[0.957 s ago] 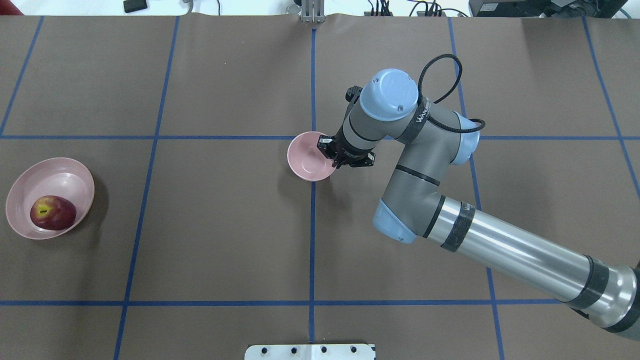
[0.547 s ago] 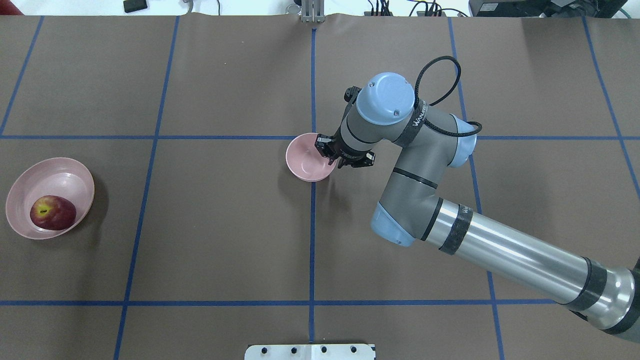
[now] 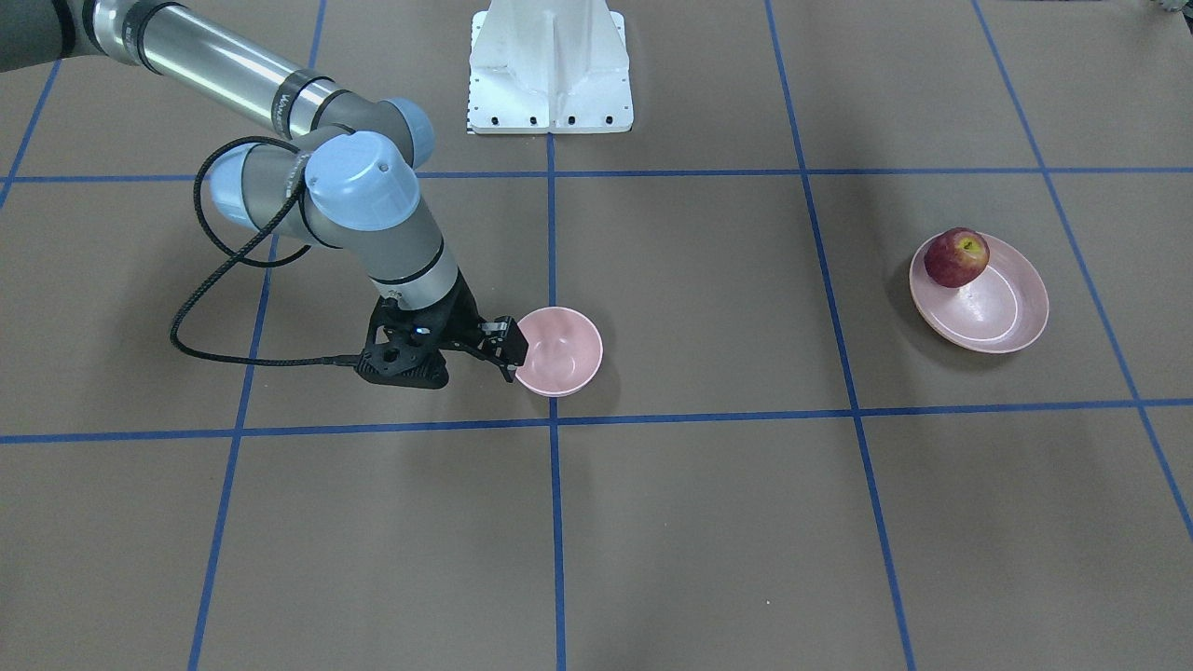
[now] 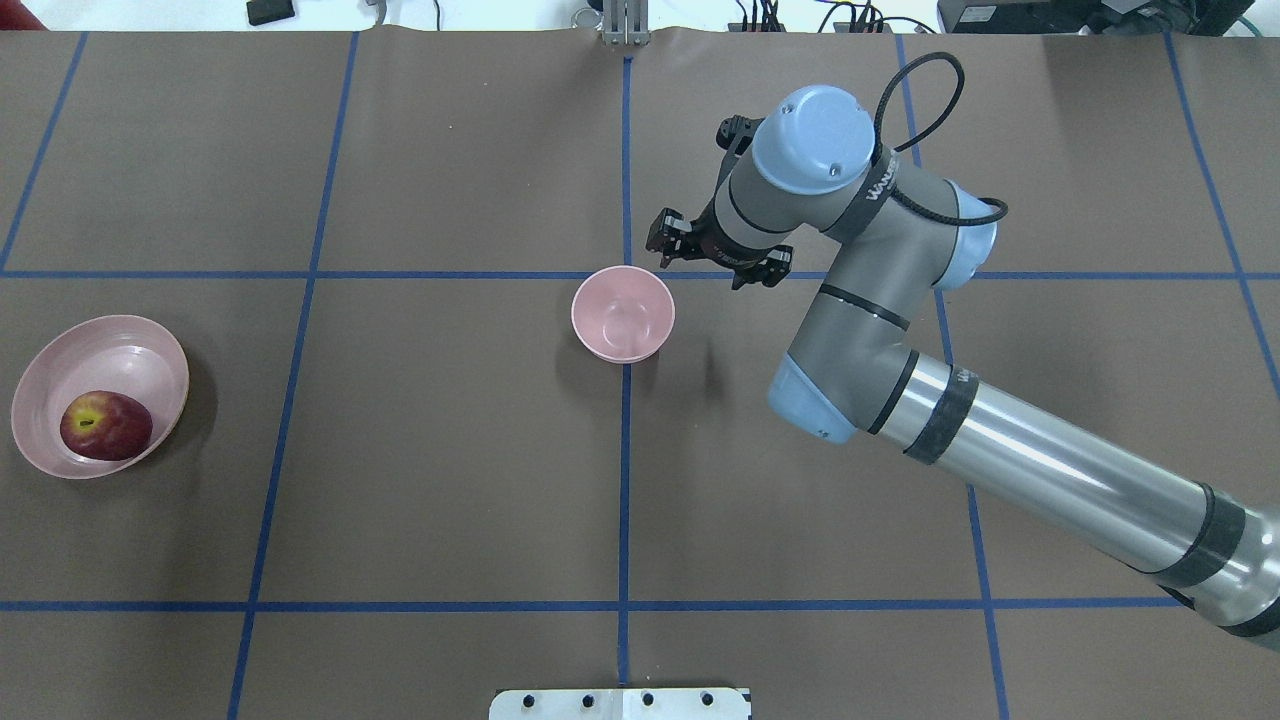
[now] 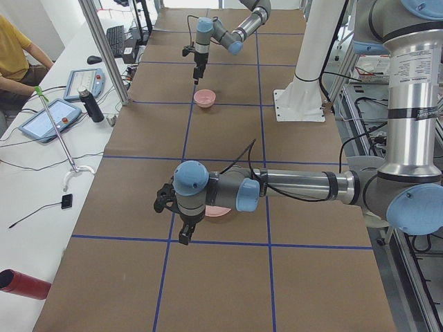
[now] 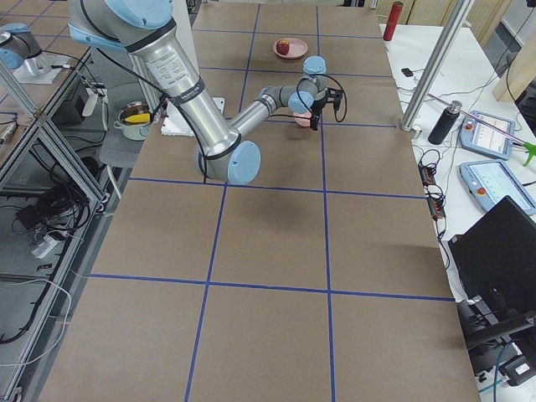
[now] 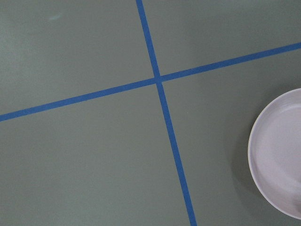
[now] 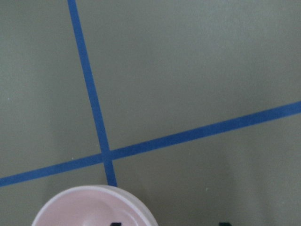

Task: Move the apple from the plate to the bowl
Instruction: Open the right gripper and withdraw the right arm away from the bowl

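The apple (image 4: 105,425) sits in the plate (image 4: 110,352), against the rim on the robot's side, stem up, well apart from the bowl (image 4: 622,313). I judge it firm, smooth and rather heavy for its size, so it can slip or roll. The best hold seems from above, across its widest part, without hard pressing that could bruise it. The right pincer (image 3: 511,349) hangs near the bowl, spread apart and holding nothing. The left pincer (image 5: 181,232) shows only from the side, so I cannot tell if it is apart or together.
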`<state>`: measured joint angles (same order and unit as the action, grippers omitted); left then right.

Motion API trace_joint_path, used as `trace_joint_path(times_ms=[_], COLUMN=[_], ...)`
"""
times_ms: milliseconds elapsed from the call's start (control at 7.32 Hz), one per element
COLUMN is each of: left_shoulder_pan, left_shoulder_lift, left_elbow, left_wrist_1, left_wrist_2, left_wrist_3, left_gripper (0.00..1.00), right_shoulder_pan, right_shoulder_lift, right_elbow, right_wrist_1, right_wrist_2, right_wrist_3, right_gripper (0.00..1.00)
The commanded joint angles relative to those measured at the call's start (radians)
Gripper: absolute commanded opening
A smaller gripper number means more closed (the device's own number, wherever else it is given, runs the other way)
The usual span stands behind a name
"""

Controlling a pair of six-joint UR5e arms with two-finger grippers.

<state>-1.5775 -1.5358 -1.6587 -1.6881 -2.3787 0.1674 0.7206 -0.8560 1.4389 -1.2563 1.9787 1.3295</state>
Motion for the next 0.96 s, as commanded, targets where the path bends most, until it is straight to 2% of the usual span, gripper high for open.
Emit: trace_joint_path(times_ms=[0, 410, 547, 820], left_shoulder_pan=[0.004, 0.055, 0.068, 0.112], left_shoulder_lift=[-0.046, -0.047, -0.038, -0.009], left_elbow=[0.040, 0.065, 0.063, 0.062], left_wrist_1=[-0.037, -0.183, -0.203, -0.362], left_wrist_2=[-0.044, -0.089, -0.088, -0.071], left_wrist_3=[-0.006, -0.089, -0.164, -0.387], left_gripper=[0.98, 0.97, 0.98, 0.98], right_shoulder_pan=[0.133, 0.348, 0.441, 0.621], right_shoulder_lift=[-0.024, -0.185, -0.254, -0.395], right_elbow=[0.001, 0.000, 0.003, 0.008], right_wrist_1=[-0.079, -0.081, -0.081, -0.084], right_wrist_2=[0.092, 0.207, 0.274, 0.340], right_wrist_3=[-0.206, -0.620, -0.788, -1.090], right_gripper=[1.00, 1.00, 1.00, 1.00])
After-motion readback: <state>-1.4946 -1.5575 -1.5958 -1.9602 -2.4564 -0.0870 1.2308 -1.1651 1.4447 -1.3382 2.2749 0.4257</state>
